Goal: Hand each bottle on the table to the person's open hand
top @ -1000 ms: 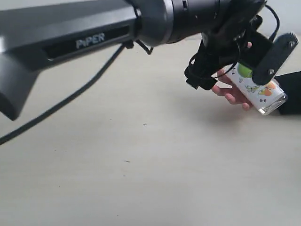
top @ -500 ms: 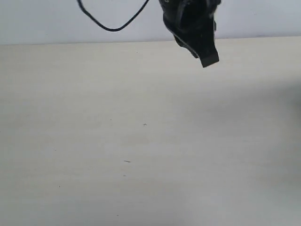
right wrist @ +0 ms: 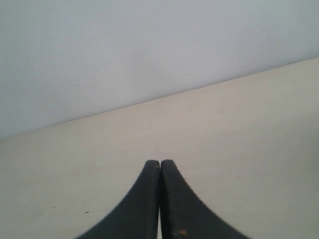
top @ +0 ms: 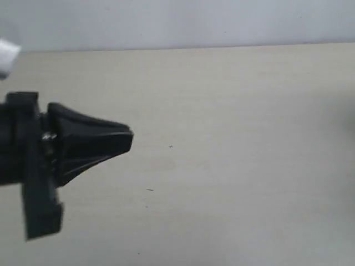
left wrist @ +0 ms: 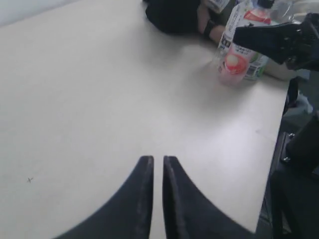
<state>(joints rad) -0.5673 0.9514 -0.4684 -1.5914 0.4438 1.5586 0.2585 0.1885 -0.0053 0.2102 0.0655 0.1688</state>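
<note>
In the exterior view a black gripper (top: 131,138) reaches in from the left over the bare beige table (top: 233,166), jaws together, holding nothing; by its side it is my left one. No bottle and no open hand appear there. The left wrist view has my left gripper (left wrist: 158,159) with only a hairline gap, empty. Far beyond it stand bottles: one with a pink fruit label (left wrist: 234,62), one with a red-and-white label (left wrist: 257,15). Their caps are cut off. A black sleeve (left wrist: 172,15) with a strip of skin lies beside them. My right gripper (right wrist: 159,162) is shut and empty above the table.
Another black gripper part (left wrist: 279,40) crosses in front of the bottles in the left wrist view. The table's edge (left wrist: 276,129) drops off below them, with dark arm hardware (left wrist: 299,189) beyond it. A blurred white object (top: 6,55) sits at the exterior view's upper left. A pale wall (right wrist: 149,50) stands behind the table.
A second ago an arm held a bottle at the person's hand on the right. Hand, bottle and that arm have gone from the exterior view; a shut gripper now enters from the left.
</note>
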